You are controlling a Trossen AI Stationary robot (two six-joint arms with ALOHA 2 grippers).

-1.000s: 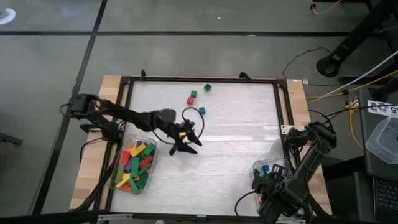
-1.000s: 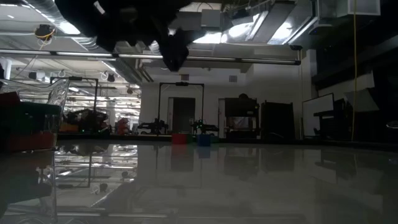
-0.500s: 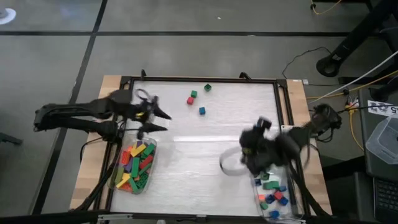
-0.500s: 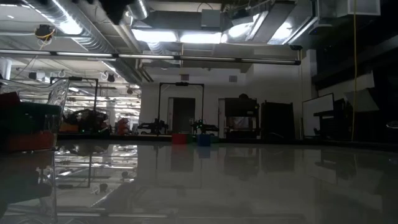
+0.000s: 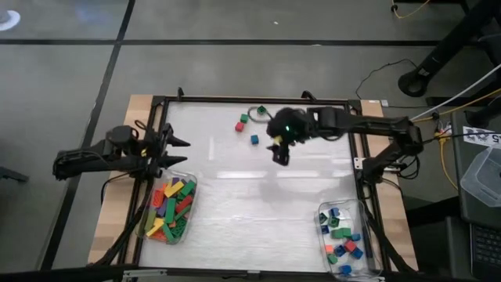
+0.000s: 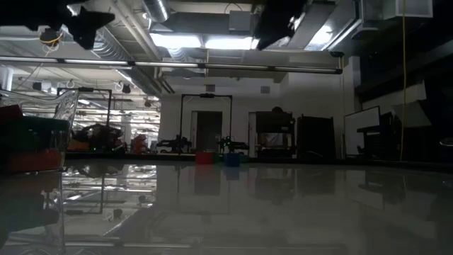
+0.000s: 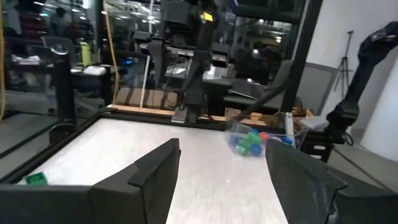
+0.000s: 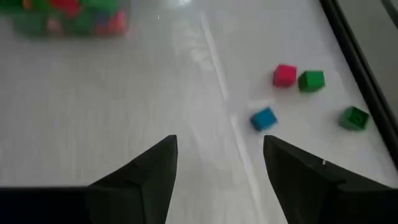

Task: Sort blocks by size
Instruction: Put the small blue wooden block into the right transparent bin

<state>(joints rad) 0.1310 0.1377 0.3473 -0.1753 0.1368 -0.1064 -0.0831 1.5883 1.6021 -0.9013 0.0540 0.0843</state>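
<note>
Sort nearly done: four small blocks left loose on the counter (image 5: 258, 204).

Left tub (image 5: 169, 210) holds the long blocks, right tub (image 5: 343, 235) the short ones. Still out at the far edge: red block (image 5: 239, 126), two green blocks (image 5: 244, 118) (image 5: 261, 110), blue block (image 5: 254, 139). My right gripper (image 5: 279, 153) hangs near the blue one, fingers apart, holding nothing. My left gripper (image 5: 178, 149) waits released by the left tub.
</note>
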